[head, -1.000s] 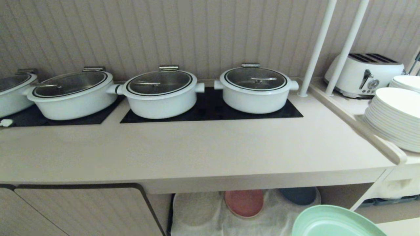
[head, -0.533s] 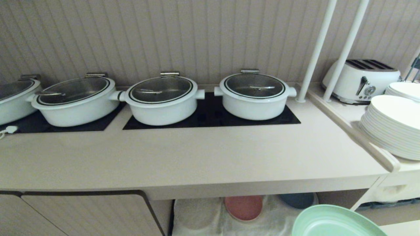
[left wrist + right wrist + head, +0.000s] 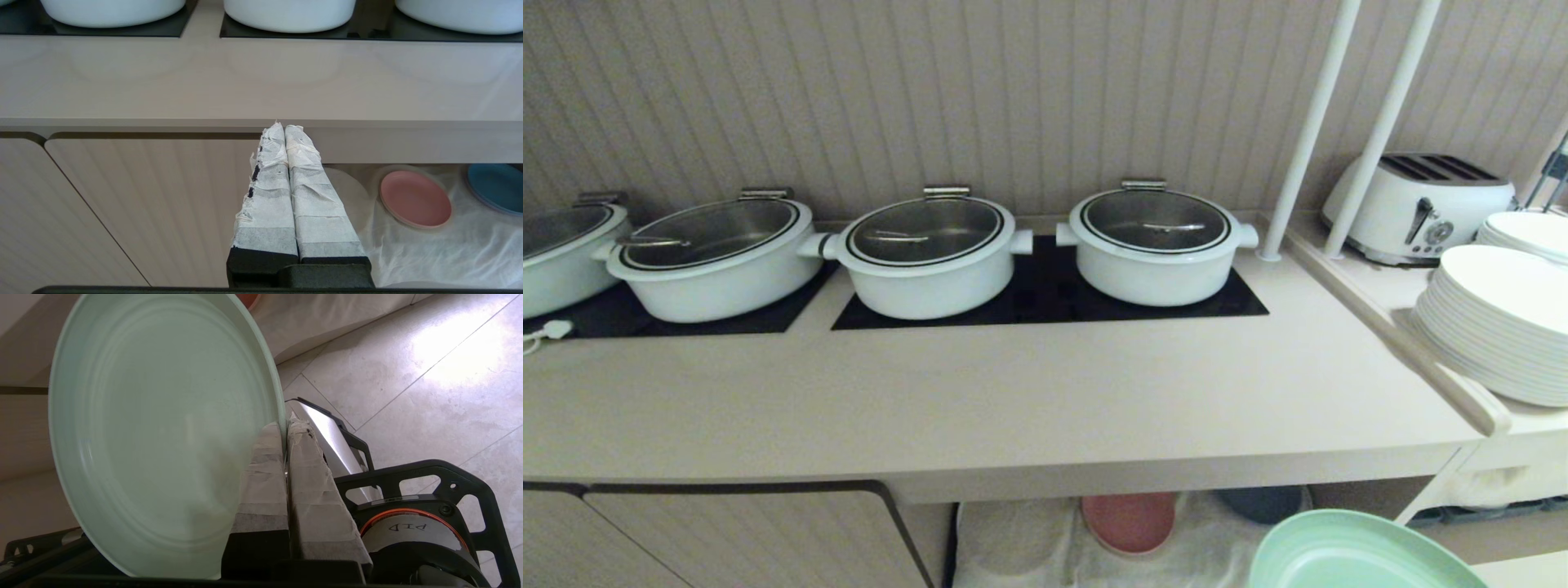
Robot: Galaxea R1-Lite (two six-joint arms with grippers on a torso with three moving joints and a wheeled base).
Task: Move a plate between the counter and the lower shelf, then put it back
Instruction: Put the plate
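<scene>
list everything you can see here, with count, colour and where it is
pots: 4, white with glass lids, on the black hob panels
counter: 1, beige
toaster: 1, white, side ledge
stacked plates: 2 piles, white, side ledge
pink plate: 1, on the cloth in the lower shelf
blue plate: 1, same cloth, beside the pink one
plate: 1, mint green, held by its rim below counter level
right tool: shut on the plate's rim
left tool: shut, empty, before the counter edge
</scene>
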